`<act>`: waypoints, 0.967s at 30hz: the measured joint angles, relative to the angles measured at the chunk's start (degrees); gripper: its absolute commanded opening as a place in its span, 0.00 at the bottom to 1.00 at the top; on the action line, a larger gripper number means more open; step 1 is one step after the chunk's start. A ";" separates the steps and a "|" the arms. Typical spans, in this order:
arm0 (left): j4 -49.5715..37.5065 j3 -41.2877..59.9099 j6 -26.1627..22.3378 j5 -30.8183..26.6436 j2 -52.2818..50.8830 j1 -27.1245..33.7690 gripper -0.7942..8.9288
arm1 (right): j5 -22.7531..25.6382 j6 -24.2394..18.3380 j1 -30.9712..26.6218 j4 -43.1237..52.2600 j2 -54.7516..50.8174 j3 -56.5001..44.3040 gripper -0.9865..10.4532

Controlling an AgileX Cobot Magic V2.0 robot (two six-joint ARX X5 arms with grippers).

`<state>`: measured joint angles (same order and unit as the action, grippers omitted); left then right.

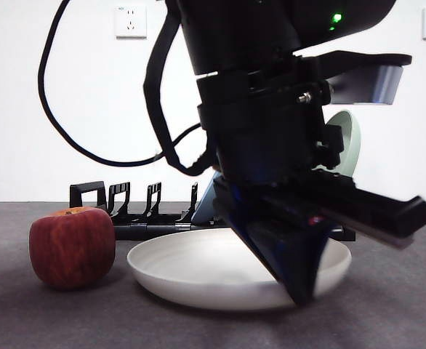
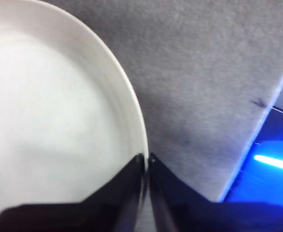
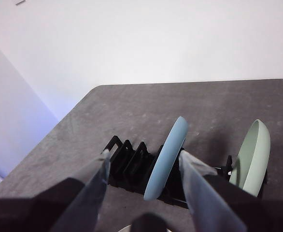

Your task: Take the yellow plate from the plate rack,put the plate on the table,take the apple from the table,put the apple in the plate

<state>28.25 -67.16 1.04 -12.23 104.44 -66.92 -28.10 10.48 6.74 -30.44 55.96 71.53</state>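
The table (image 1: 387,320) carries the apple (image 1: 72,246), yellow plate (image 1: 198,273) and plate rack (image 1: 137,211).

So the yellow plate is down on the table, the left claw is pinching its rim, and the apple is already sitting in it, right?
Not quite. The front view shows the apple on the table beside the yellow plate, not in it. The rest holds: the plate is down, and the left wrist view shows the left claw closed on its rim.
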 measured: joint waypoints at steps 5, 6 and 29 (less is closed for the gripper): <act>0.15 0.00 0.17 0.63 -1.36 0.00 0.40 | 0.02 -0.57 0.35 0.00 0.04 0.00 0.31; 0.17 0.00 0.37 0.59 -2.14 0.00 0.40 | 0.02 -0.66 0.59 0.02 0.11 0.00 0.31; 0.50 0.00 1.60 -7.15 -49.83 32.57 0.40 | 1.95 -3.98 22.08 0.00 10.88 1.81 0.51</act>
<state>28.75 -67.16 2.63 -19.38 54.61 -34.35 -26.15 6.50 28.82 -30.44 66.85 73.34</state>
